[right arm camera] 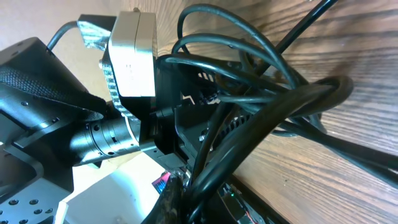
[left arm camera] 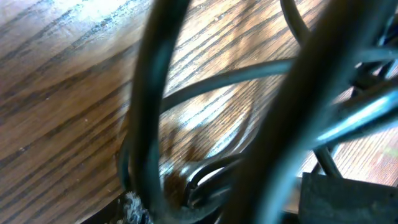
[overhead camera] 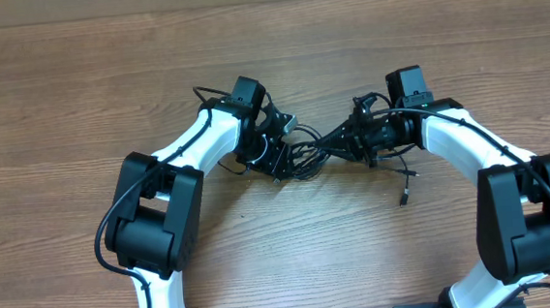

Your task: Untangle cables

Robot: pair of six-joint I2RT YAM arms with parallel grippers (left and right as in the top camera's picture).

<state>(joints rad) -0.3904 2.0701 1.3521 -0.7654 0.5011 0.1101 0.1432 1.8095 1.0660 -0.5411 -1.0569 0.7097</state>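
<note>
The cables are thin black cords bunched in a knot between my two grippers at the table's middle. One loose end with a small plug trails toward the front right. My right gripper is shut on the cables; in the right wrist view the bundle runs out of its fingertips up to the right. My left gripper sits in the knot's left side. In the left wrist view, blurred cords cross close to the lens, and the jaws' grip is hidden.
The wooden table stretches bare to the back and both sides. The left arm's wrist camera housing sits close in front of my right gripper. Both arm bases stand at the front edge.
</note>
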